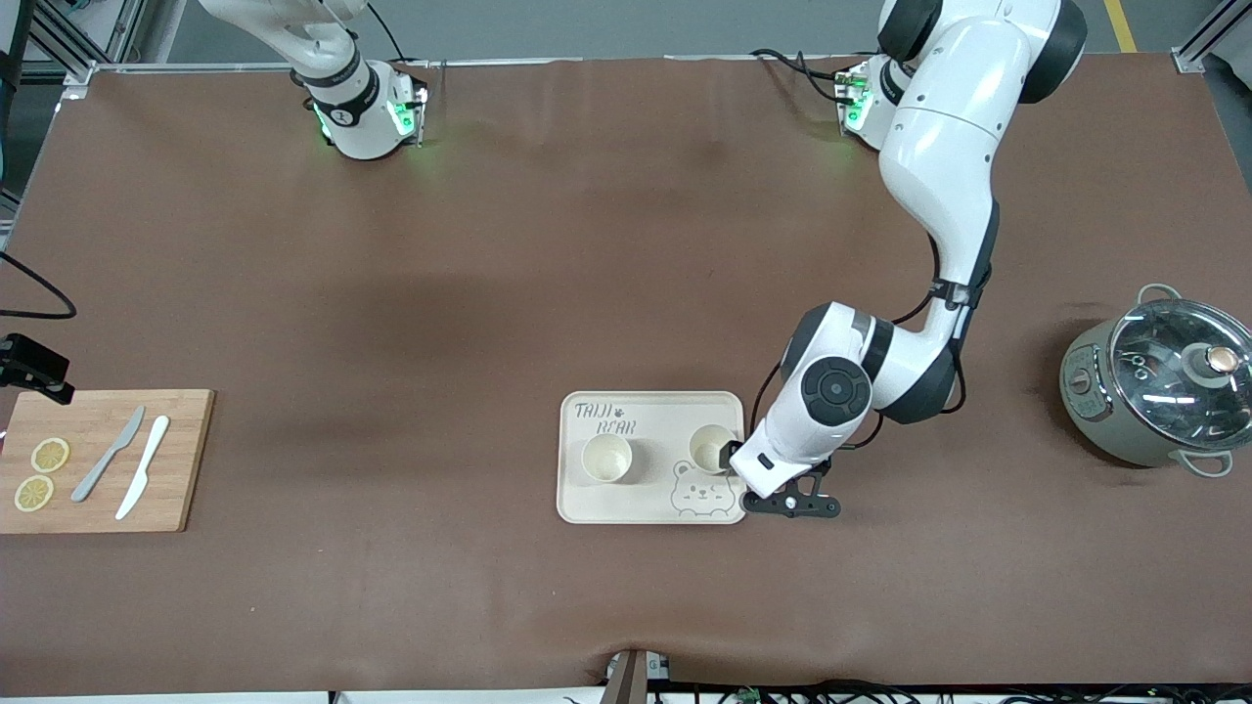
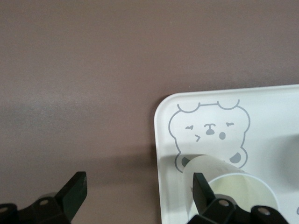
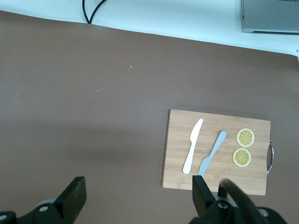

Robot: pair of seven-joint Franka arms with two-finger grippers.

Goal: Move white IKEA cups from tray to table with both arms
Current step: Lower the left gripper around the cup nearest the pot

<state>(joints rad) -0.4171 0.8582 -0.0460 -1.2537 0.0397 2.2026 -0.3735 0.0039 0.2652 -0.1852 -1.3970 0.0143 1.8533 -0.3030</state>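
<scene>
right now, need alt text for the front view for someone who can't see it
The left gripper, open, sits low at the bear tray's edge beside one of two white cups standing on it. The right arm waits with its gripper raised at the left edge of the view. A cutting board lies toward the right arm's end, a lidded pot toward the left's.

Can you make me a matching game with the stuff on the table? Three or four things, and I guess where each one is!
Things:
1. white cups
2. lemon slices
3. glass lid
4. left gripper

Places:
A. on the wooden cutting board
B. on the grey pot
C. at the tray's edge, open beside a cup
D. on the bear tray

Pairs: 1-D, 2-A, 3-B, 4-C
</scene>
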